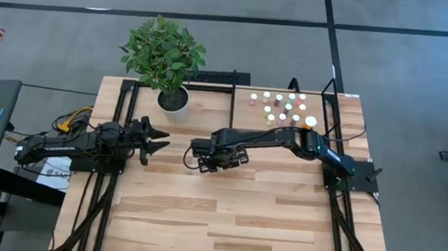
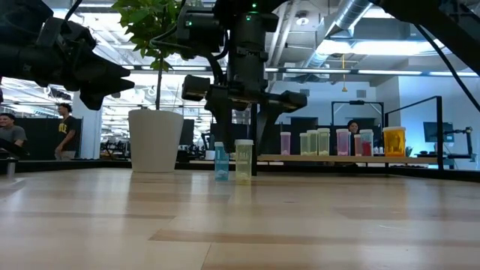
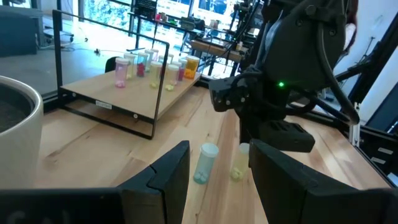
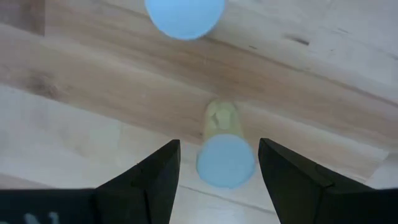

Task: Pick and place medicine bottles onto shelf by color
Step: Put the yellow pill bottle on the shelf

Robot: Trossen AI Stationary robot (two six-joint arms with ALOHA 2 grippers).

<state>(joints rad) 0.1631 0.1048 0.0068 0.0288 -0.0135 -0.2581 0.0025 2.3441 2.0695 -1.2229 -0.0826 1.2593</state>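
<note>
The right claw (image 4: 214, 171) points straight down at the middle of the desk (image 1: 224, 222), its two dark fingers (image 4: 155, 180) spread apart on either side of a small yellow-green medicine bottle with a round white cap (image 4: 224, 155). The fingers flank the bottle without pressing on it, so the claw is open and holds nothing. In the low view this bottle (image 2: 244, 160) stands upright under the claw, and a smaller blue-tinted bottle with a white cap (image 2: 220, 161) stands just beside it to the left; nothing else crowds the pair.

The right arm (image 1: 287, 138) stretches from the right edge of the high view toward the centre. Behind its elbow, in the upper right of that view, lies the light-wood shelf framed in thin black bars (image 1: 242, 103), carrying a cluster of white-capped bottles (image 1: 281, 108) in pink, greenish and orange, the larger orange one (image 1: 311, 122) at the near right corner.

The left claw (image 1: 157, 140) waits at centre left, fingers partly open and empty, aimed at the two bottles. A white pot with a leafy green plant (image 1: 173, 100) stands near the shelf's left end. People (image 2: 67, 127) show in the room beyond.
</note>
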